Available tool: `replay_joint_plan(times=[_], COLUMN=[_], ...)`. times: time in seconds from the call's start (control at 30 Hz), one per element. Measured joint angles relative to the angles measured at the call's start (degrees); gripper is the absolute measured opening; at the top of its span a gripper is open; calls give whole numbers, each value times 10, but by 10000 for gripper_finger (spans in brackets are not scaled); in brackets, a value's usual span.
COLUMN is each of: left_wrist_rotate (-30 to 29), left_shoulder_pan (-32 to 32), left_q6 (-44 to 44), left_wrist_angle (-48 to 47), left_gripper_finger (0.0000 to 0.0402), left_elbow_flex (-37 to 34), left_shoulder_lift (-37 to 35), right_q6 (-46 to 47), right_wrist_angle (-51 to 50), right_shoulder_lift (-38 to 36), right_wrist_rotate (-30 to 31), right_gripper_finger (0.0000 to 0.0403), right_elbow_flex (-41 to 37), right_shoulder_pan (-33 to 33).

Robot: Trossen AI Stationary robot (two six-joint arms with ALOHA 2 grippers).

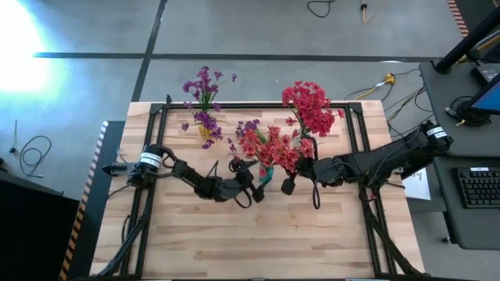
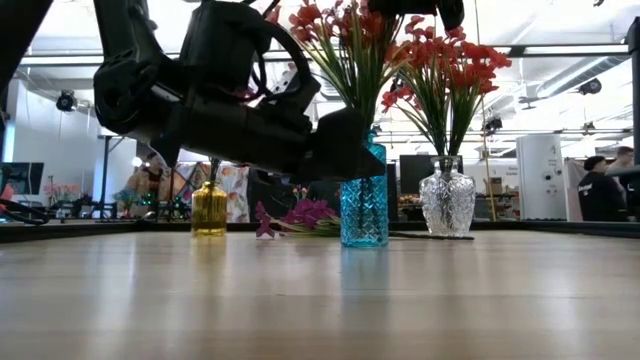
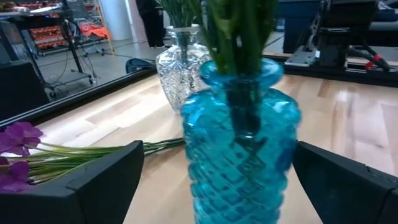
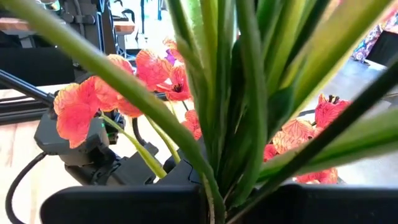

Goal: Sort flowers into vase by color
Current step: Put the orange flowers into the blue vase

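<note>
A blue glass vase [image 3: 242, 143] [image 2: 363, 205] stands on the table with a bunch of red flowers [image 1: 269, 146] in it. My left gripper [image 3: 217, 186] [image 1: 256, 186] is open, one finger on either side of the vase's body; whether they touch it I cannot tell. My right gripper [image 4: 214, 202] [image 1: 301, 173] is shut on the bunch's green stems above the vase. A clear vase [image 2: 447, 200] holds more red flowers [image 1: 311, 105]. A yellow vase [image 2: 209, 208] holds purple flowers [image 1: 205, 84]. Other purple flowers [image 2: 300, 214] lie flat on the table. My right gripper pinches several green stems [image 4: 217, 143] of the red flowers between its two fingers [image 4: 124, 205], above the blue vase's mouth. The fingers lie across the stems, coming level from the table's right side. The stems stand about upright, their lower ends down in the vase.
The yellow and clear vases stand toward the table's far edge, the blue one nearer, around the middle, with loose purple sprigs [image 1: 205, 125] lying between the yellow and blue ones. The near half of the wooden table [image 1: 258, 242] is bare. A person [image 2: 600, 190] stands in the room beyond.
</note>
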Motion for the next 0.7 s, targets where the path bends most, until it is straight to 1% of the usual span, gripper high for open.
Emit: replay_joint_plan(times=[0.17,0.37,0.5,0.7], left_wrist_rotate=[1,18,40,39], left_shoulder_pan=[7,17,16,16], left_q6=[-6,-13,-2,2], left_wrist_angle=[0,11,12,11], left_gripper_finger=[389,389,389,389], left_elbow_flex=[0,4,30,79], left_shoulder_lift=[0,12,43,92], right_q6=[3,2,2,2], right_wrist_angle=[0,0,-2,-4], right_shoulder_lift=[0,0,0,0], right_wrist_rotate=[0,0,0,0], right_gripper_finger=[13,13,13,13], right_elbow_flex=[-1,-1,-1,-1], right_shoulder_pan=[0,0,0,0])
